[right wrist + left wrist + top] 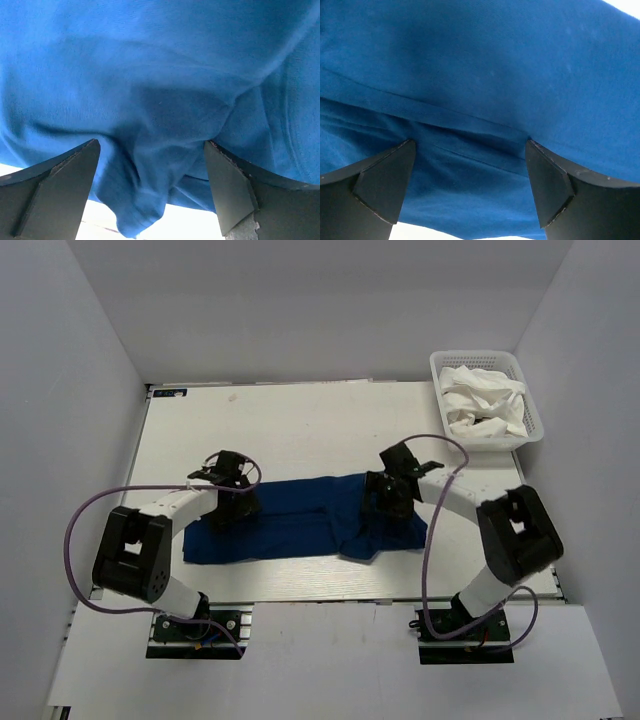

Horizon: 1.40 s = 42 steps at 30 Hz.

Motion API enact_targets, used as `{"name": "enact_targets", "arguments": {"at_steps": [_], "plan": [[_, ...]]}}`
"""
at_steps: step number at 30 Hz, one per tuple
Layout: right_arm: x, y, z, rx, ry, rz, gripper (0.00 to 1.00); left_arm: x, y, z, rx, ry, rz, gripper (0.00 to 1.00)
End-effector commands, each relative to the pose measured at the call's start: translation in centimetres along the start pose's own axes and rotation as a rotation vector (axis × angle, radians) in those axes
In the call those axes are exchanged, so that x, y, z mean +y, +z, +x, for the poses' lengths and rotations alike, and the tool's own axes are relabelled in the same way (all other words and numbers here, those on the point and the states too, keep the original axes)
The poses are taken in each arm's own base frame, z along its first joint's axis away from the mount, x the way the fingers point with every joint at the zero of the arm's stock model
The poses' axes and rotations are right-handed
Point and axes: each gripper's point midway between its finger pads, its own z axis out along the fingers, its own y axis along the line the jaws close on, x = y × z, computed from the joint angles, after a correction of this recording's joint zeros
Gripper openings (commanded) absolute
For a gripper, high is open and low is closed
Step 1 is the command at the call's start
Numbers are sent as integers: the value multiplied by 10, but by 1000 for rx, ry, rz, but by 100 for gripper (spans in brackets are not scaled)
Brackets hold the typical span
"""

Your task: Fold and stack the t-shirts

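The navy t-shirt (300, 525) lies in a long, partly folded band across the middle of the table, rumpled at its right end. My left gripper (230, 502) is down on its left part, jaws open wide, with blue cloth (495, 65) and a hem seam spanning the gap between the fingers (385, 185). Over the right part, my right gripper (388, 502) is open too, and a bunched fold of the shirt (145, 200) hangs between its fingers (230, 185) without being pinched. The white t-shirt (485, 400) sits crumpled in the basket.
The white lattice basket (537, 420) stands at the table's back right corner. White enclosure walls close in the left, back and right sides. Bare tabletop (300, 425) shows behind the navy shirt and in a strip in front of it.
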Motion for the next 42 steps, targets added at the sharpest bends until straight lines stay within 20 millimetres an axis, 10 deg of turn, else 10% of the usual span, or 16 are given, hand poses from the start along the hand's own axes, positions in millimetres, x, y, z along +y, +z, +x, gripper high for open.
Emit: {"name": "enact_targets", "arguments": {"at_steps": [1, 5, 6, 8, 9, 11, 12, 15, 18, 23, 30, 35, 42], "plan": [[-33, 28, -36, -54, 52, 178, 90, -4, 7, 25, 67, 26, -32, 100], [-48, 59, -80, -19, 110, 206, 90, -19, -3, 62, 178, 61, -9, 100], [-27, 52, -128, -109, 94, 162, 90, -28, -9, 70, 189, 77, 21, 100], [-45, 83, -134, -34, 108, 193, 90, -35, -16, 88, 246, 105, 65, 100], [-15, 67, -196, -157, 39, 115, 90, -36, -22, 97, 271, 122, 81, 100], [-18, 97, -212, -142, -1, 97, 90, -52, -39, 113, 303, 190, 174, 100], [18, 77, -258, -243, -118, -16, 90, -59, -46, 113, 289, 209, 201, 100], [47, 63, -294, -314, -238, -99, 90, -82, -80, 104, 200, 338, 310, 100], [65, 23, -299, -390, -320, -101, 90, -95, -102, 82, 68, 395, 350, 100], [80, -16, -272, -421, -341, -121, 90, -65, -78, 55, -58, 402, 99, 100], [71, 25, -204, -201, -221, -16, 90, -30, -42, 51, -75, 352, -178, 100], [61, 47, -195, -176, -132, 42, 90, -19, -28, 62, -40, 356, -220, 100], [47, 76, -191, -103, -113, 112, 90, -35, -8, 133, 227, 493, -3, 98]]}}
